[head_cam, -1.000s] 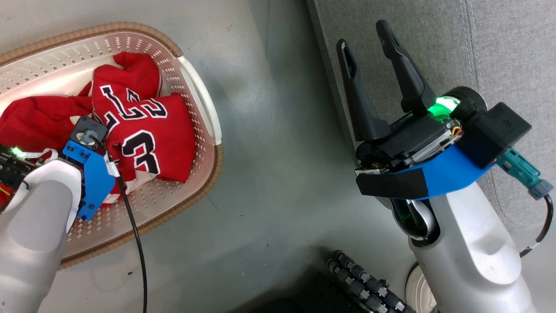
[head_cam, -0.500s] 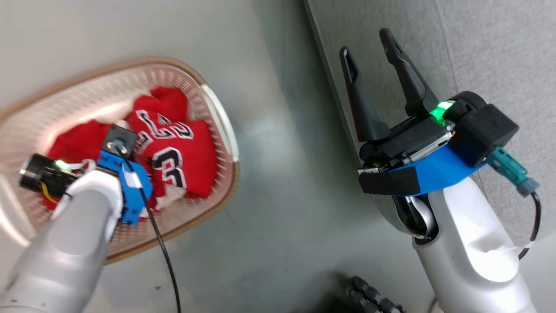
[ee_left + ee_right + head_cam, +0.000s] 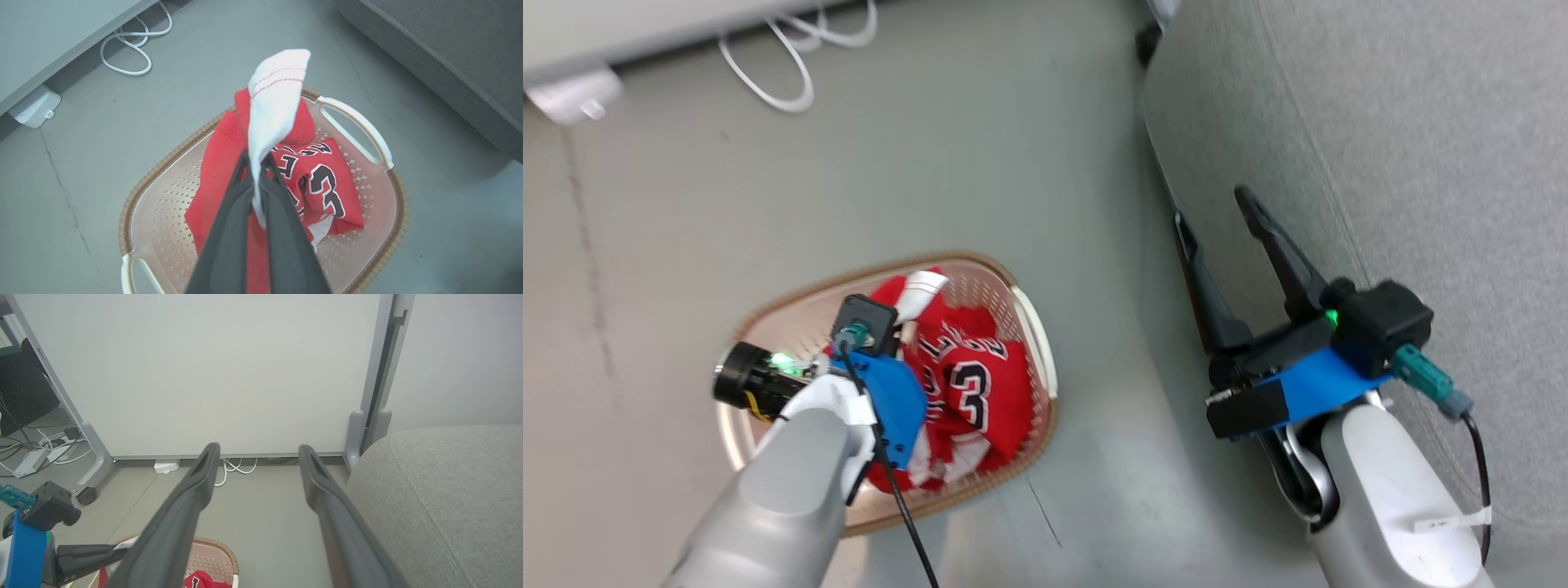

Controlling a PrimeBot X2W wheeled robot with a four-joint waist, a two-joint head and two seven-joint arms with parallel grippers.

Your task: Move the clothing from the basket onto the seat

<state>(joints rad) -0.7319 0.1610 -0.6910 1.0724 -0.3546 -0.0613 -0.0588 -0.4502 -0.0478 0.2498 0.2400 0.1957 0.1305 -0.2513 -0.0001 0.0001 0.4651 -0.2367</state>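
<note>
While left tool (image 3: 256,158) pinches soft red clothing (image 3: 220,171), perforated rounded basket (image 3: 163,204) lies below.

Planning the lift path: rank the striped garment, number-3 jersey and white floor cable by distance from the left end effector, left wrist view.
1. Striped garment: clamped in the left end effector.
2. Jersey: below it, in the basket.
3. White cable: floor, upper left.

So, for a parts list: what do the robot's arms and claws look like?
Pale grey forearms, blue wrist brackets, green lights, black cables. The left claw and right claw each have two long dark tapered fingers. A teal connector sits at the right wrist.
</note>
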